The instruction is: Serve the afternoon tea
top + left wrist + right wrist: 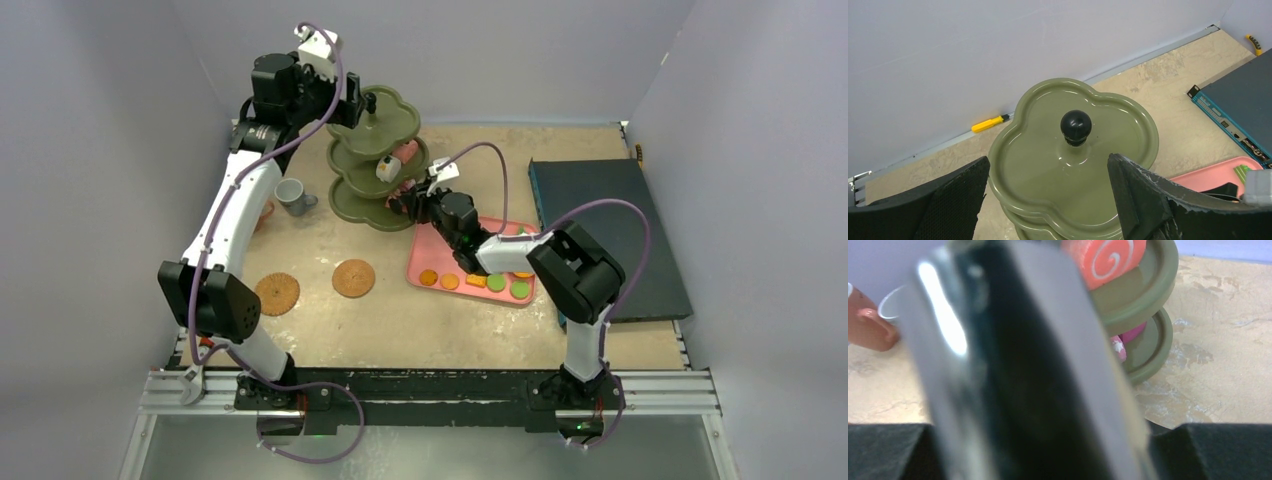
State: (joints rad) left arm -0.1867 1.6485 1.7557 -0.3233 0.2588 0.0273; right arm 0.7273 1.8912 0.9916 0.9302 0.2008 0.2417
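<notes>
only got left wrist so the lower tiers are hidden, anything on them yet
Observer: Yes, a pink swirl-topped roll pastry lies on the middle tier of the olive three-tier clover-shaped stand.
Operator: bottom tier
Observer: A pink star-marked pastry sits there.
Operator: right arm
Observer: The right gripper holds black metal tongs in its jaws, close to the lower tiers.

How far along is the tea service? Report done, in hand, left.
Done: a swirl pastry sits on the stand's middle tier, and a pink piece on the bottom. In hand: the right gripper holds tongs by the stand; the left gripper hangs open over the top tier. Left: orange and green pastries on the tray; the grey cup and terracotta cup are off the coasters.
</notes>
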